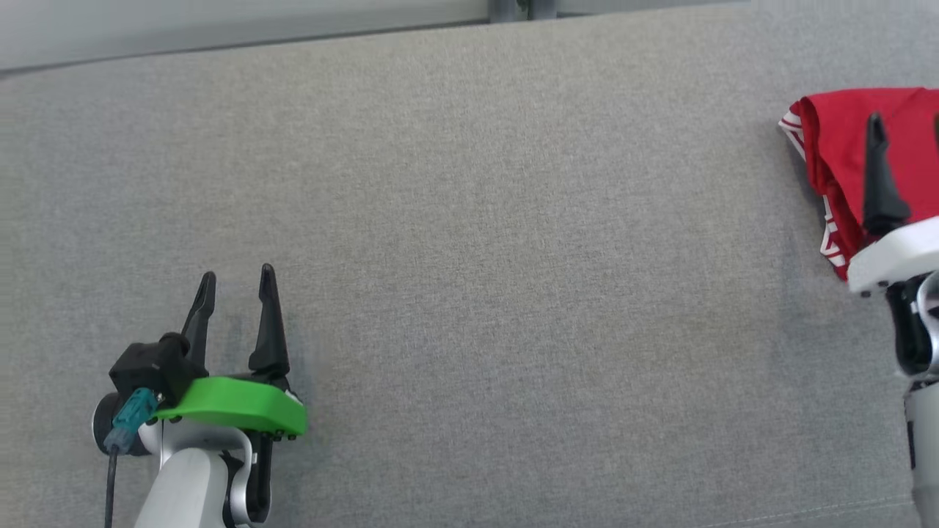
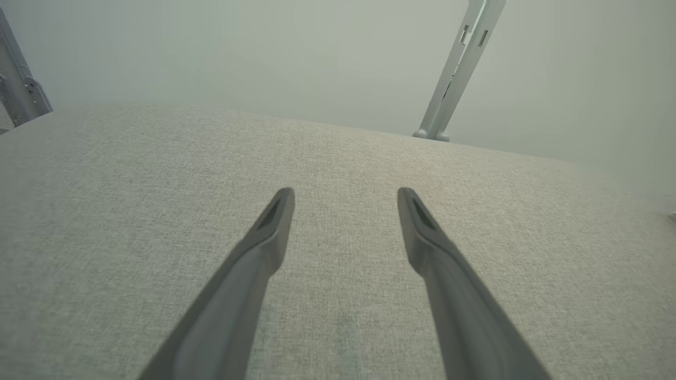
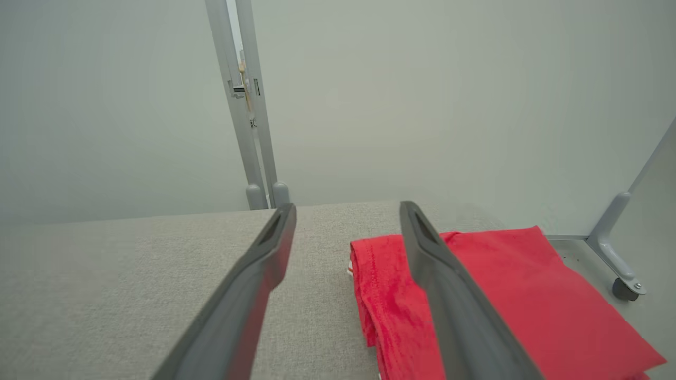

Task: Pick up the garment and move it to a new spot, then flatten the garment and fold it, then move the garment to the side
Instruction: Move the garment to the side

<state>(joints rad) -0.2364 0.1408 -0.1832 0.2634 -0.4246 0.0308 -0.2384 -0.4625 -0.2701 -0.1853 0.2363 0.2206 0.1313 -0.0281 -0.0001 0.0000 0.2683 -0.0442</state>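
Garment [image 1: 832, 147] [image 3: 528, 295]: lay folded, red with white-striped trim, at far right of grey fabric surface [image 1: 513, 257], near its right end. Right gripper [image 1: 906, 121] [image 3: 347, 207]: stood over garment's left part, fingers spread wide, clamped on nothing; one finger crossed red cloth in right wrist view, other crossed bare grey; contact with cloth impossible to tell. Left gripper [image 1: 237, 273] [image 2: 346, 192]: hovered at lower left, well apart from garment, fingers parted, empty, over bare surface.
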